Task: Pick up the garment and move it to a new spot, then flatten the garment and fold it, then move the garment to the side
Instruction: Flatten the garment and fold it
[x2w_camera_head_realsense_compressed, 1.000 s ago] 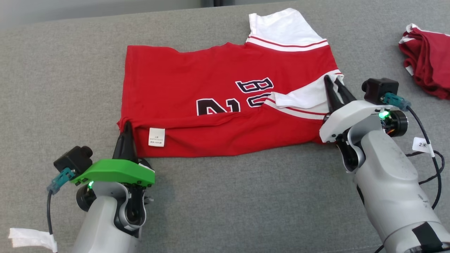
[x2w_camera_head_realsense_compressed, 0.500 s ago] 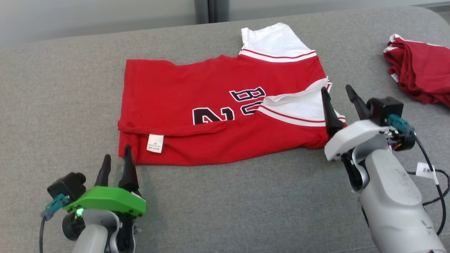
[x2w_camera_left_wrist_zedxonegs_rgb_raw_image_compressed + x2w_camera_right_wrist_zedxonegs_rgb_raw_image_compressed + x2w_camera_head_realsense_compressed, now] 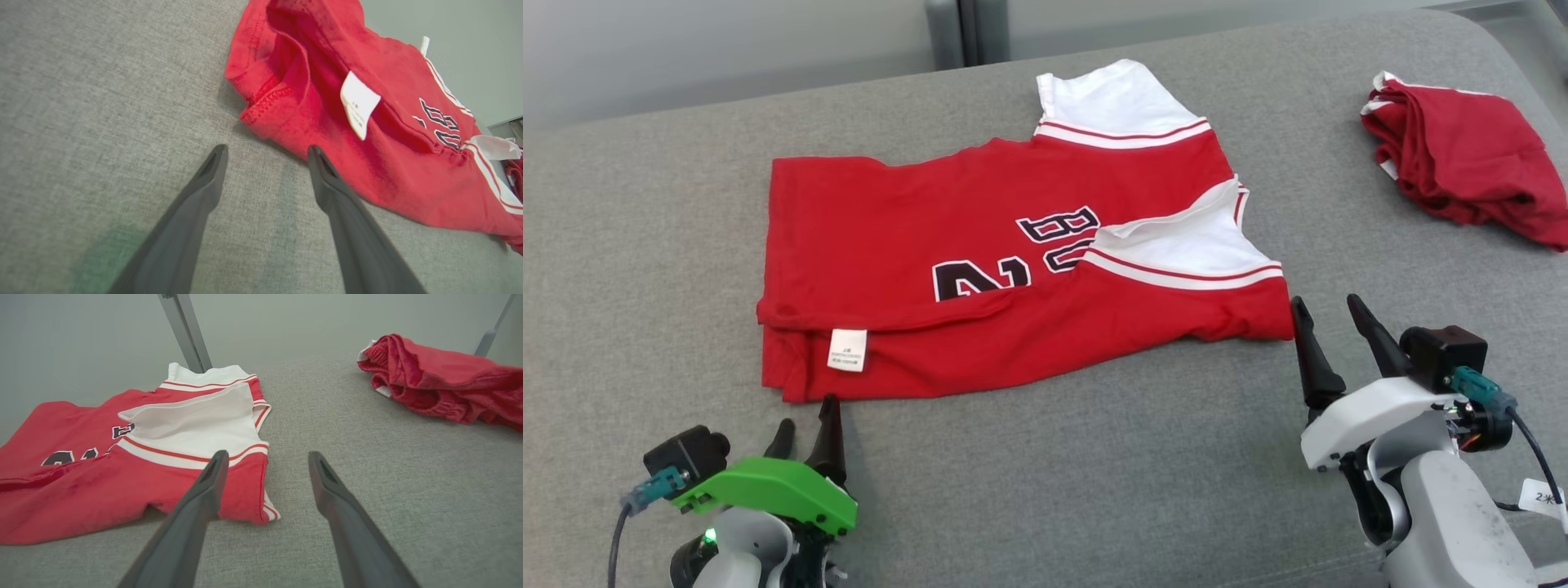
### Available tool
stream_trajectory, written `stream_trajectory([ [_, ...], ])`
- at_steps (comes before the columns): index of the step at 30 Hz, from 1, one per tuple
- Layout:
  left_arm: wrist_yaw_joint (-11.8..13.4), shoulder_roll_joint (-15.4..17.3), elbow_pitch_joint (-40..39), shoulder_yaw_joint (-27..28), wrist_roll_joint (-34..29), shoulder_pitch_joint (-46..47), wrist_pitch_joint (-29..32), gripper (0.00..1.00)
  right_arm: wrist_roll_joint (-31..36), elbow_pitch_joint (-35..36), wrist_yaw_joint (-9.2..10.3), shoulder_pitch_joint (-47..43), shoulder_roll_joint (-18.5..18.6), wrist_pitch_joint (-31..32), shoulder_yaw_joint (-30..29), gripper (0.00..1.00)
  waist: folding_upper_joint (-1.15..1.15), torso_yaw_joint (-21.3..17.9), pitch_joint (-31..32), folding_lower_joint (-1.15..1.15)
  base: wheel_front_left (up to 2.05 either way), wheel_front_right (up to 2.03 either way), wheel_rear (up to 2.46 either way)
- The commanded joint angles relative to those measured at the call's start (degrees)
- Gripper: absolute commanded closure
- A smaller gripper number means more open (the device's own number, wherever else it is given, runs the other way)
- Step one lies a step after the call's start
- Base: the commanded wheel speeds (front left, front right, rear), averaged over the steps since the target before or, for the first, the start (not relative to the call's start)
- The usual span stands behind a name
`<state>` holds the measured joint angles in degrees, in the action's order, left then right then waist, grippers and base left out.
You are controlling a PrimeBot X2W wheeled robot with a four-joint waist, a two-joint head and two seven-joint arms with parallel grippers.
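Looking down from the head view, you find your left pincer [image 3: 807, 415] at 7 o'clock, its two dark fingers spread apart and holding nothing. The tips sit just beside the near-left corner of the garment [image 3: 980, 245]. Your right pincer [image 3: 1325, 304] sits at 4 o'clock, likewise spread and empty, with the garment's sleeve end close by at its 10 o'clock. The garment, a red jersey with white sleeves and dark lettering, lies flat across the middle of the grey upholstered surface [image 3: 1054, 474]. Its near long edge is folded over, covering part of the lettering. A white label [image 3: 847, 349] shows at the left pincer's 12 o'clock. Well apart, at 2 o'clock, a second red garment [image 3: 1462, 155] lies bunched.
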<state>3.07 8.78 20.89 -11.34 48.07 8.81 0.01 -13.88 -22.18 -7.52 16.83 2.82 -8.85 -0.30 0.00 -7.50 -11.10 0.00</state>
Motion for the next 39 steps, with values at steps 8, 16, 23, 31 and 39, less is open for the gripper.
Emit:
stream_trajectory([
  [8, -0.5, -0.3, 4.5, 3.3, 3.0, 5.1, -2.0, 0.76, -1.6, 2.8, 0.07, -2.5, 0.2, 3.2, 1.9, 0.0, 0.0, -2.1, -2.3, 0.0, 0.0, 0.0, 0.0],
  [16, -2.8, 0.0, 6.1, 4.7, 4.4, 6.5, -4.0, 1.0, -2.7, -1.4, 0.07, -0.3, 0.2, 5.2, 1.8, 0.0, 0.0, -0.8, -2.8, 0.0, 0.0, 0.0, 0.0],
  [23, -4.6, 0.4, 5.0, 4.6, 5.0, 4.9, -4.3, 1.0, -4.2, -7.2, 0.07, 2.4, 0.2, 5.3, 1.3, 0.0, 0.0, 1.4, -2.6, 0.0, 0.0, 0.0, 0.0],
  [31, -5.5, 0.0, 4.1, 3.9, 5.3, 4.4, -4.2, 1.0, -6.9, -13.2, 0.07, 5.7, 0.2, 5.4, 2.3, 0.0, 0.0, 3.0, -2.0, 0.0, 0.0, 0.0, 0.0],
  [39, -5.5, -0.5, 4.0, 3.3, 5.2, 4.2, -4.7, 1.0, -10.4, -16.7, 0.07, 9.7, 0.2, 3.3, 5.7, 1.0, 0.0, 3.0, -1.0, 0.0, 0.0, 0.0, 0.0],
])
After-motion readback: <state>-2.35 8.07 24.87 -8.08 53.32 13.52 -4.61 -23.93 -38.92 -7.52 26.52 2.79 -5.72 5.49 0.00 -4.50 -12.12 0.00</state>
